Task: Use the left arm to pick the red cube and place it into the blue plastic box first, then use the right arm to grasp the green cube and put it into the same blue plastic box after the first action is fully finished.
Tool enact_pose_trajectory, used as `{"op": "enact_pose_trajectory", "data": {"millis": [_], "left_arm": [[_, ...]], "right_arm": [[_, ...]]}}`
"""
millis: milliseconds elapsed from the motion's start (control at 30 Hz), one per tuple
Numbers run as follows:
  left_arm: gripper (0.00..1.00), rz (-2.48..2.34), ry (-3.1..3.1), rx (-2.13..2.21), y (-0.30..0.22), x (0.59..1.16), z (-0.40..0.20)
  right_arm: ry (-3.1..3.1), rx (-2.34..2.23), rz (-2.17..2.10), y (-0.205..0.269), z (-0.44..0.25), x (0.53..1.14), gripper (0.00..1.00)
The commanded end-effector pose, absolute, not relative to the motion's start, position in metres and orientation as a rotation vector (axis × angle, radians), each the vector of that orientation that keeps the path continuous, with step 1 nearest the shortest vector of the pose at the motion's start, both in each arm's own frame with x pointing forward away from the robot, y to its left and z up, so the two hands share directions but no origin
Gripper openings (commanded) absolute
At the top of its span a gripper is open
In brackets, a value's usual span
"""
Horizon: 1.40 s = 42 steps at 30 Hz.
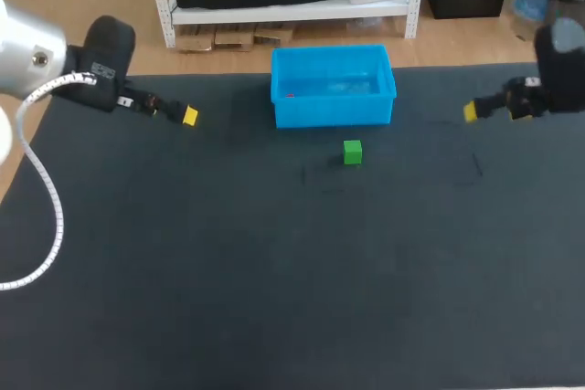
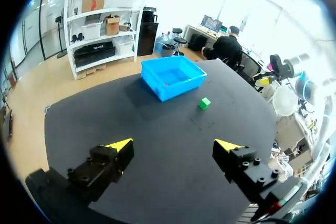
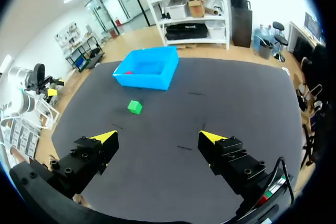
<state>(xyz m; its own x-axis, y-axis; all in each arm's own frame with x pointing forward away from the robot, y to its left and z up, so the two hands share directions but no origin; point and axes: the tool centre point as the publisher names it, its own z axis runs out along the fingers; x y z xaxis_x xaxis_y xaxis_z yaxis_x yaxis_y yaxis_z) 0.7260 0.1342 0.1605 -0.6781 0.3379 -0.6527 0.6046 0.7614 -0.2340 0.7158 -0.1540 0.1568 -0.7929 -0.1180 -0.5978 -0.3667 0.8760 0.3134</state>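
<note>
The left gripper [image 2: 176, 144] hangs over the left of the dark table [image 1: 274, 271], fingers spread, empty. The red cube [image 1: 290, 94] lies inside the blue plastic box [image 1: 334, 111]. The green cube [image 1: 352, 152] sits just in front of it. At the right, the right gripper [image 3: 157, 136] is released too.

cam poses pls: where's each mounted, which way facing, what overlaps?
Head: fixed above and behind, looking down on the table; left gripper and right gripper enter from the sides.
Left wrist: on that wrist, looking along its open gripper toward the blue box.
Right wrist: likewise, from the table's opposite side.
Shared: blue box, green cube in all.
</note>
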Motion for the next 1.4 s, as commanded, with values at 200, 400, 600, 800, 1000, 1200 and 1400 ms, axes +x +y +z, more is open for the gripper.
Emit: {"op": "enact_pose_trajectory", "data": {"millis": [200,400,600,800,1000,1200,1400], "left_arm": [[1.0,-0.592,2.355,0.707,0.135,0.728,0.16],[1.0,-0.592,2.355,0.707,0.135,0.728,0.16],[1.0,-0.592,2.355,0.707,0.135,0.728,0.16],[1.0,-0.592,2.355,0.707,0.135,0.728,0.16],[1.0,-0.592,2.355,0.707,0.135,0.728,0.16],[1.0,-0.592,2.355,0.707,0.135,0.728,0.16],[1.0,-0.592,2.355,0.707,0.135,0.728,0.16]], "right_arm": [[2.611,-0.362,0.255,-0.083,0.153,0.743,1.0],[2.653,-0.418,0.24,-0.05,0.141,0.753,1.0],[2.653,-0.418,0.24,-0.05,0.141,0.753,1.0],[2.653,-0.418,0.24,-0.05,0.141,0.753,1.0],[2.653,-0.418,0.24,-0.05,0.141,0.753,1.0],[2.653,-0.418,0.24,-0.05,0.141,0.753,1.0],[2.692,-0.368,0.283,-0.034,0.131,0.762,1.0]]}}
